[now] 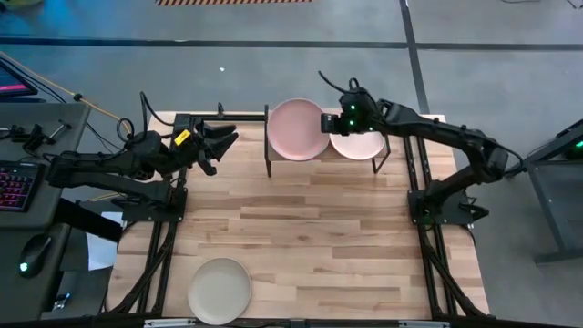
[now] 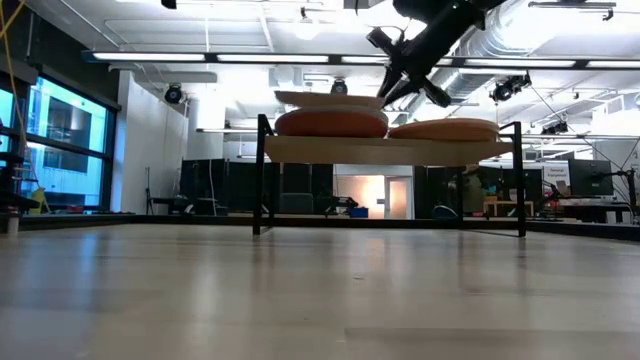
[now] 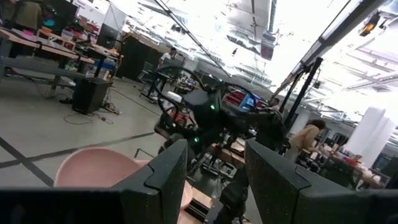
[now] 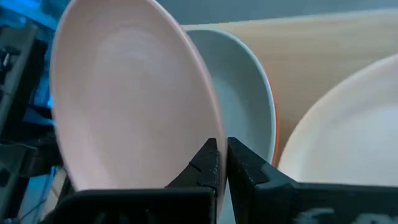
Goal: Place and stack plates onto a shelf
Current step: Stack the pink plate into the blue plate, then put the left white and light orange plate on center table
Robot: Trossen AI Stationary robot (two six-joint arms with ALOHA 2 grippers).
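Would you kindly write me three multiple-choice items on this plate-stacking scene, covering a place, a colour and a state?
1. Where does the cream plate lie?
A. on the shelf
B. on the table near its front edge
C. in the left hand

2. What colour is the plate that the right hand grips?
A. pink
B. red
C. green

3. How is the left hand?
A. shut on a plate
B. open and empty
C. out of view

Answers:
1 B: the high view shows it alone, far from the shelf.
2 A: the right wrist view shows the fingers pinching the pink plate by its rim.
3 B: its fingers stand apart beside the shelf, with nothing between them.
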